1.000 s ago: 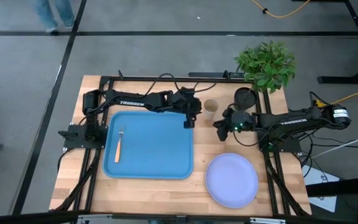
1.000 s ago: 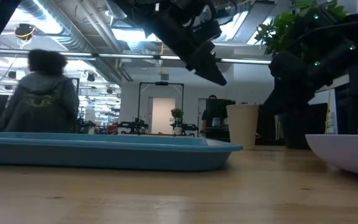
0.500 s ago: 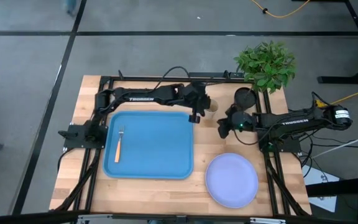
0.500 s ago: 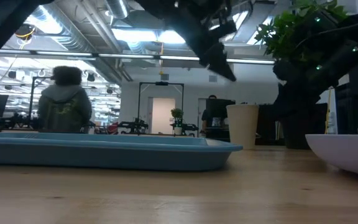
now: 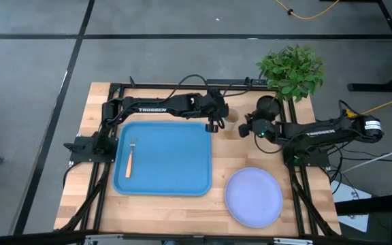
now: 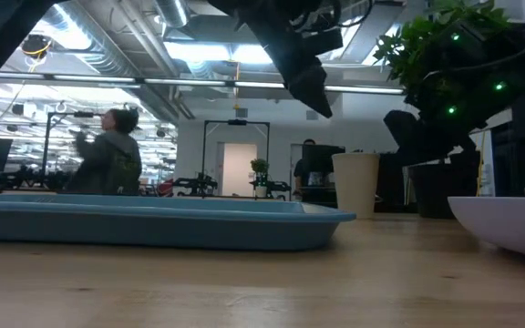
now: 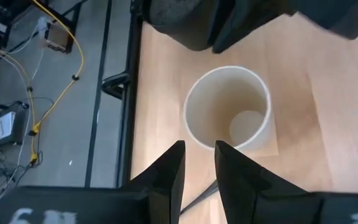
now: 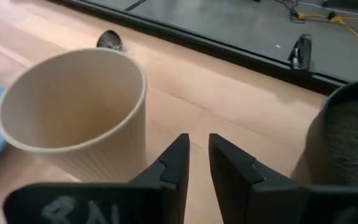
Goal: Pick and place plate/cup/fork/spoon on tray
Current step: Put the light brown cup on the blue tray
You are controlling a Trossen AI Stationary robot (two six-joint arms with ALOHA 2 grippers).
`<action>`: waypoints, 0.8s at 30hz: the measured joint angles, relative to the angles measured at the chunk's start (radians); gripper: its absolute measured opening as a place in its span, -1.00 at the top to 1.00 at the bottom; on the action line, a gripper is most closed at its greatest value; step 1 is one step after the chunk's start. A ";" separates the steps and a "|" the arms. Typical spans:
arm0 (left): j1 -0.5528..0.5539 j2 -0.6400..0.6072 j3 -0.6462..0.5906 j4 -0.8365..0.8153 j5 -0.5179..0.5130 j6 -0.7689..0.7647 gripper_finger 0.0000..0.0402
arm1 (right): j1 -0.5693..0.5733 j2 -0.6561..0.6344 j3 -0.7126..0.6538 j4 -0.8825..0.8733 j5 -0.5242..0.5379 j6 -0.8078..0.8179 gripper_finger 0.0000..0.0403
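The tan cup [image 5: 232, 117] stands upright on the wood table, just off the far right corner of the blue tray [image 5: 163, 170]. The orange-handled fork [image 5: 129, 158] lies on the tray's left part. The lavender plate [image 5: 253, 197] rests on the table at the near right. The dark spoon's bowl [image 8: 109, 40] shows on the table behind the cup. My left gripper [image 5: 211, 126] is part open, raised, just left of the cup [image 7: 229, 109]. My right gripper [image 5: 243, 127] is part open, just right of the cup [image 8: 73, 106].
A black pot [image 5: 267, 105] with a green plant [image 5: 291, 68] stands at the far right, close behind my right gripper. A person [image 6: 108, 159] shows in the room beyond the table. Bare wood lies along the table's near edge [image 5: 148, 214].
My left gripper has gone from over the tray's far right corner toward the far edge and the cup. My right gripper has gone toward the far edge, closer to the cup. The person in the room has walked to the right.
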 joint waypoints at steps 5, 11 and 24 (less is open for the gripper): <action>-0.009 0.000 0.000 -0.003 -0.006 -0.004 0.60 | -0.026 0.069 0.000 0.103 -0.002 -0.044 0.67; -0.013 0.000 0.000 -0.002 -0.013 -0.004 0.60 | -0.044 0.143 0.000 0.255 -0.097 -0.112 0.67; -0.012 0.000 0.000 -0.099 -0.021 -0.008 0.60 | -0.046 0.192 0.000 0.387 -0.368 -0.173 0.67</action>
